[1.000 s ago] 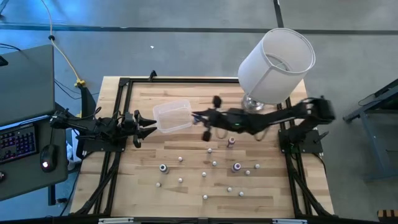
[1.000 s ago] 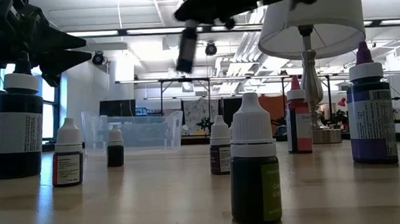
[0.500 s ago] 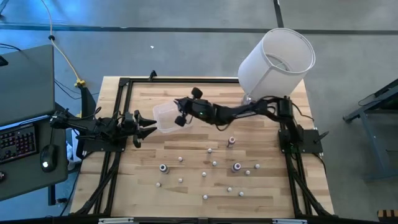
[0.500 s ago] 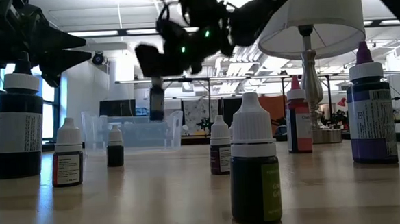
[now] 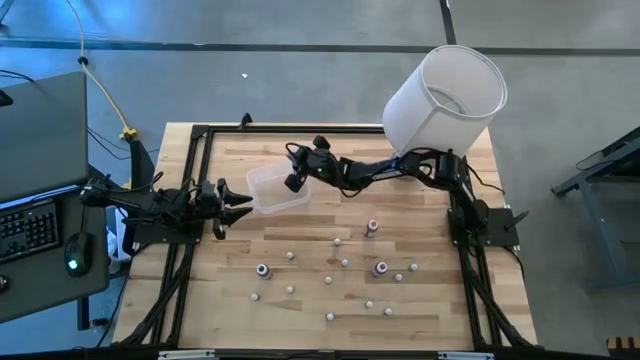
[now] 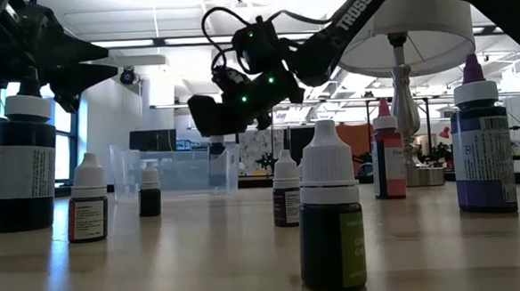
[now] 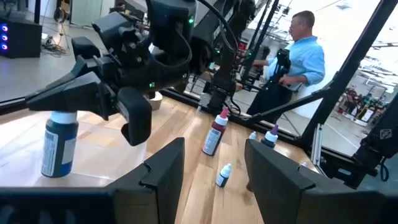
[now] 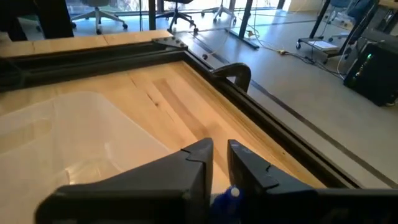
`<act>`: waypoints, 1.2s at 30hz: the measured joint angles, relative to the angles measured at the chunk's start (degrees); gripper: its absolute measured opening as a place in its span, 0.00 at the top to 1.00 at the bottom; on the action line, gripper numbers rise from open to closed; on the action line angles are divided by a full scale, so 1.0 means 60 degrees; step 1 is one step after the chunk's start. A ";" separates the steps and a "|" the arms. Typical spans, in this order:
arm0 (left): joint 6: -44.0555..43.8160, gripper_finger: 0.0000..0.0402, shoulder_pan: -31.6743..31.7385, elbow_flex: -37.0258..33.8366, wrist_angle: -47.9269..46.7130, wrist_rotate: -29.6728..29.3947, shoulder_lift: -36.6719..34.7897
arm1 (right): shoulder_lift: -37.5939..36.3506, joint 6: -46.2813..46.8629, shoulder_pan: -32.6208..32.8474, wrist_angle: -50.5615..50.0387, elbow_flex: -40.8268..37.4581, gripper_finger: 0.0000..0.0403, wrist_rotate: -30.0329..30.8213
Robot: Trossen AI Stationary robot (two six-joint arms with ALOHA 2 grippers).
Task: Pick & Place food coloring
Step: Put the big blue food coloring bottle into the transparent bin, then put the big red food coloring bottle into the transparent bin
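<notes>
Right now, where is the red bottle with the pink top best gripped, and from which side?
Probably grip the red bottle at its body just below the pink top, coming straight down from above. It stands upright with free space around it, so fingers fit on both sides. The right claw holds a blue bottle.

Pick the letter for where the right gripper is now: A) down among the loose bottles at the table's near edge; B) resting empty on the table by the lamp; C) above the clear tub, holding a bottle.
C: the right gripper is over the clear tub, and the left wrist view shows a blue bottle between its fingers.
</notes>
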 joint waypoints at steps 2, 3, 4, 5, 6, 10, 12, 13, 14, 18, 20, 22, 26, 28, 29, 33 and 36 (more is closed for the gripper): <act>0.0000 0.58 0.0000 0.0000 0.0000 -0.0003 0.0001 | -0.0004 0.0209 0.0000 -0.0214 0.0004 0.86 -0.0001; 0.0000 0.58 0.0000 0.0000 0.0000 -0.0004 0.0000 | -0.0004 0.0287 -0.0004 -0.0337 0.0004 0.86 -0.0004; 0.0000 0.58 0.0000 0.0000 0.0000 -0.0004 0.0003 | -0.0004 0.0309 -0.0004 -0.0434 0.0000 0.86 -0.0007; 0.0000 0.58 0.0000 0.0000 0.0000 -0.0004 0.0001 | -0.0004 0.0303 -0.0004 -0.0446 0.0000 0.86 -0.0024; 0.0000 0.58 0.0000 0.0000 0.0000 -0.0004 0.0000 | -0.0004 0.0219 -0.0004 -0.0446 0.0000 0.87 -0.0064; 0.0000 0.58 0.0000 0.0000 0.0000 -0.0004 0.0000 | -0.0004 -0.0078 0.0004 -0.0398 0.0000 0.90 -0.0085; 0.0000 0.58 0.0000 0.0000 -0.0001 -0.0006 0.0001 | -0.0004 -0.0073 0.0004 -0.0342 0.0039 0.90 0.0180; 0.0000 0.58 0.0000 0.0000 -0.0002 -0.0006 0.0003 | -0.0004 -0.0085 0.0001 -0.0349 0.0086 0.90 0.0256; 0.0000 0.58 0.0000 0.0000 -0.0004 -0.0007 0.0003 | -0.0004 -0.0105 0.0002 -0.0381 0.0159 0.89 0.0267; 0.0000 0.58 0.0000 0.0000 -0.0004 -0.0007 0.0003 | -0.0004 -0.0542 0.0101 -0.0432 0.0516 0.85 0.0065; 0.0001 0.58 0.0000 0.0000 -0.0004 -0.0011 0.0003 | -0.0004 -0.0802 0.0205 -0.0658 0.0807 0.82 0.0060; 0.0003 0.58 0.0000 0.0000 -0.0007 -0.0011 0.0001 | -0.0004 -0.1066 0.0318 -0.1104 0.1232 0.80 0.0066; 0.0004 0.58 0.0000 0.0000 -0.0007 -0.0011 0.0002 | -0.0004 -0.1551 0.0653 -0.3054 0.2500 0.76 0.0066; 0.0004 0.58 0.0000 0.0000 -0.0007 -0.0015 0.0000 | -0.0004 -0.1909 0.0912 -0.4502 0.3383 0.75 -0.0073; 0.0004 0.58 0.0000 0.0000 -0.0007 -0.0015 0.0003 | -0.0004 -0.2128 0.1073 -0.5310 0.3850 0.75 -0.0219; 0.0004 0.58 0.0000 0.0000 -0.0007 -0.0018 0.0003 | -0.0004 -0.2676 0.1801 -0.8424 0.5667 0.75 -0.0144; 0.0004 0.58 0.0000 0.0000 -0.0008 -0.0018 0.0001 | -0.0004 -0.2936 0.2372 -1.0933 0.7049 0.74 0.0669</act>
